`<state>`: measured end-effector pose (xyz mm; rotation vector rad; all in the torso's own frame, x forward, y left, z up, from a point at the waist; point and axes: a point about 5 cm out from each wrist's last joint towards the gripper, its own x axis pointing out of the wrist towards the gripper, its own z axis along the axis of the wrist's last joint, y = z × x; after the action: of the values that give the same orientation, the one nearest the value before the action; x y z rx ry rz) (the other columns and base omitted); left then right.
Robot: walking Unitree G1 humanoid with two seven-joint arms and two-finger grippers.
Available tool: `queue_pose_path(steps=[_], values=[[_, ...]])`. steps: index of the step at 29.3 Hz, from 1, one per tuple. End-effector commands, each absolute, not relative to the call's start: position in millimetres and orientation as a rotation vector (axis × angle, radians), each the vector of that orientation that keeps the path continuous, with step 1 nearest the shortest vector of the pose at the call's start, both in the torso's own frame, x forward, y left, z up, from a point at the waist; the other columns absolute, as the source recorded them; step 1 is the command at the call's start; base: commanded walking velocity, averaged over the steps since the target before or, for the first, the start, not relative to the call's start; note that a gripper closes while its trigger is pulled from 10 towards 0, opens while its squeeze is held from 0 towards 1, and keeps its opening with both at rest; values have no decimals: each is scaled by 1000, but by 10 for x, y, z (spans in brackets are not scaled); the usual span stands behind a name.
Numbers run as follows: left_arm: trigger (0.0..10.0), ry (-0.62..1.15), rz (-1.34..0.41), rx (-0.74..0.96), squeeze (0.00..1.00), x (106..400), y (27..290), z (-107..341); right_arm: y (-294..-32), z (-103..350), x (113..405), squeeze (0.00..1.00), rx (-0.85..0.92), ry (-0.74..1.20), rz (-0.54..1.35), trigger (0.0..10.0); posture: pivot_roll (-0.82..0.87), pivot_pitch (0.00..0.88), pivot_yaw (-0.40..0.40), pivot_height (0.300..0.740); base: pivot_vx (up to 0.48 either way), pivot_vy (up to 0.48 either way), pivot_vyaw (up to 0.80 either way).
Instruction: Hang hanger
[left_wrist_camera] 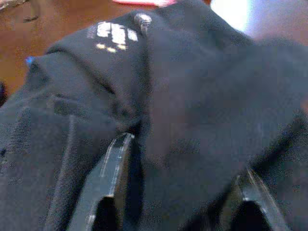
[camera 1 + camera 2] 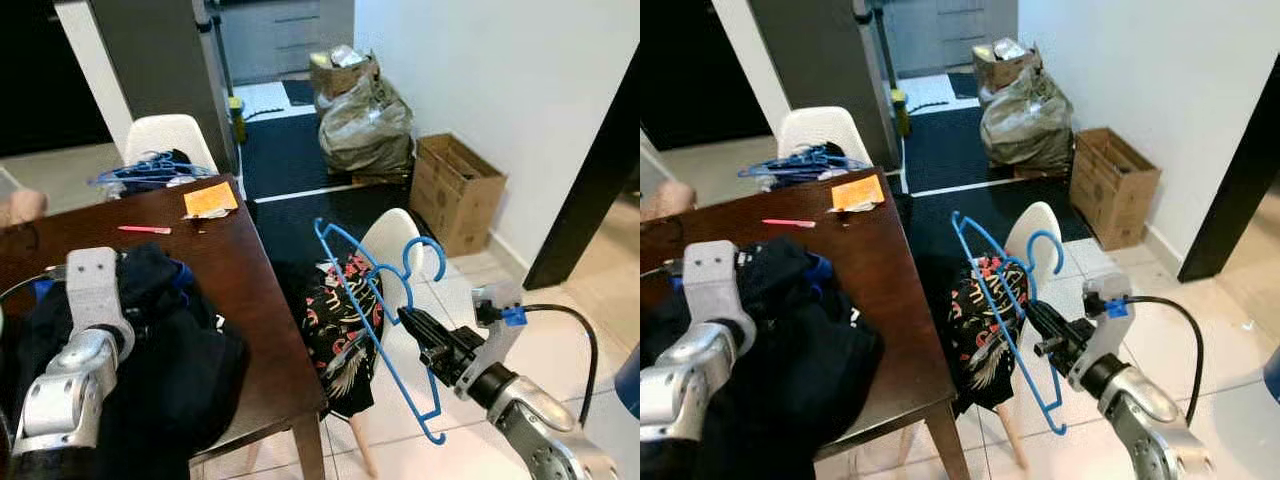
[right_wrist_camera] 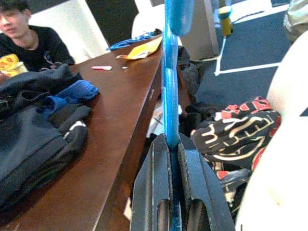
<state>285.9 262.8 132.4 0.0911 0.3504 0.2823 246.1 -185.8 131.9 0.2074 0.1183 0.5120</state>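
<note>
From the left eye view, the right gripper (image 2: 415, 325) reaches out beside the brown table (image 2: 250, 290), its black fingers clamped on the blue hanger (image 2: 375, 320); the hanger is held in the air, tilted, its hook (image 2: 425, 255) uppermost and close to the back of a white chair (image 2: 395, 235); a black patterned shirt (image 2: 335, 320) is draped over that chair's seat; on the table lies a heap of dark clothes (image 2: 170, 350), and the left arm's silver wrist (image 2: 85, 330) rises in front of the heap; farther along the table lie an orange paper (image 2: 210, 198) and a pink pen (image 2: 145, 230); a second white chair (image 2: 168, 140) at the far end carries a bundle of blue hangers (image 2: 150, 170); beyond stand a cardboard box (image 2: 455, 190) by the wall and a full bag (image 2: 365, 125).

In the left wrist view, the left gripper (image 1: 180, 187) has its fingers (image 1: 113, 183) spread wide apart and pressed against dark fabric (image 1: 159, 96); nothing is pinched between them.

In the right wrist view, the two fingers (image 3: 156, 192) are shut tight on the hanger's thin blue bar (image 3: 169, 96), which runs straight away from the camera; a person in a black top (image 3: 36, 45) sits at the far end of the table, beside the clothes.
</note>
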Motion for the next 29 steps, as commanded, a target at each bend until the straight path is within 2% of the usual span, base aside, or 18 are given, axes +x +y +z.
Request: queue_pose_path(steps=[1, 2, 3, 4, 5, 6, 8, 9, 10, 11, 12, 16, 17, 19, 20, 22, 23, 29], values=[[10000, 322, 273, 201, 1000, 2859, 2726, 1469, -1838, 1339, 2462, 0, 217, 113, 520, 10000, -54, 58, 86, 740, 0, 0, 0], [10000, 239, 289, 291, 1000, 2883, 2817, 1712, -1836, 1338, 2464, 0, 218, 112, 521, 10000, -52, 54, 87, 740, 0, 0, 0], [10000, 239, 289, 291, 1000, 2883, 2817, 1712, -1836, 1338, 2464, 0, 218, 112, 521, 10000, -52, 54, 87, 740, 0, 0, 0], [10000, 118, 295, 412, 1000, 2901, 2872, 2046, -1837, 1337, 2464, 0, 220, 112, 521, 10000, -49, 53, 87, 740, 0, 0, 0], [10000, 118, 295, 412, 1000, 2901, 2872, 2046, -1837, 1337, 2464, 0, 220, 112, 521, 10000, -49, 53, 87, 740, 0, 0, 0], [10000, -14, 297, 529, 1000, 2903, 2885, 2370, -1836, 1338, 2466, 0, 222, 111, 522, 10000, -48, 49, 85, 740, 0, 0, 0], [10000, -14, 297, 529, 1000, 2903, 2885, 2370, -1836, 1338, 2466, 0, 222, 111, 522, 10000, -48, 49, 85, 740, 0, 0, 0], [10000, -135, 270, 638, 1000, 2880, 2817, 2660, -1837, 1337, 2470, 0, 224, 112, 523, 10000, -50, 48, 86, 740, 0, 0, 0], [10000, -135, 270, 638, 1000, 2880, 2817, 2660, -1837, 1337, 2470, 0, 224, 112, 523, 10000, -50, 48, 86, 740, 0, 0, 0], [10000, -245, 176, 720, 1000, 2849, 2665, 2880, -1839, 1338, 2473, 0, 225, 112, 524, 10000, -53, 44, 83, 740, 0, 0, 0], [10000, -329, 62, 724, 1000, 2814, 2476, 3025, -1841, 1337, 2479, 0, 225, 112, 523, 10000, -53, 41, 79, 740, 0, 0, 0], [10000, -378, -23, 693, 1000, 2779, 2333, 3106, -1844, 1337, 2482, 0, 224, 112, 523, 10000, -53, 42, 80, 740, 0, 0, 0], [10000, -392, -84, 447, 1000, 2781, 2151, 3122, -1849, 1337, 2488, 0, 225, 113, 522, 10000, -53, 41, 80, 740, 0, 0, 0], [10000, -364, -98, 400, 992, 2797, 2090, 3049, -1848, 1336, 2490, 0, 225, 113, 522, 10000, -53, 41, 80, 740, 0, 0, 0], [10000, -336, -108, 392, 220, 2812, 2044, 2971, -1849, 1337, 2494, 0, 225, 113, 522, 10000, -54, 40, 79, 740, 0, 0, 0], [10000, -319, -115, 406, 220, 2819, 2022, 2919, -1850, 1338, 2497, 0, 226, 113, 521, 10000, -54, 40, 79, 740, 0, 0, 0], [10000, -286, -97, 368, 0, 2840, 2003, 2819, -1851, 1341, 2499, 0, 226, 113, 520, 10000, -58, 41, 79, 740, -240, 0, 0], [10000, -233, -36, 253, 0, 2873, 1956, 2589, -1852, 1346, 2503, 0, 225, 112, 519, 10000, -57, 43, 78, 740, -425, 0, 0]])
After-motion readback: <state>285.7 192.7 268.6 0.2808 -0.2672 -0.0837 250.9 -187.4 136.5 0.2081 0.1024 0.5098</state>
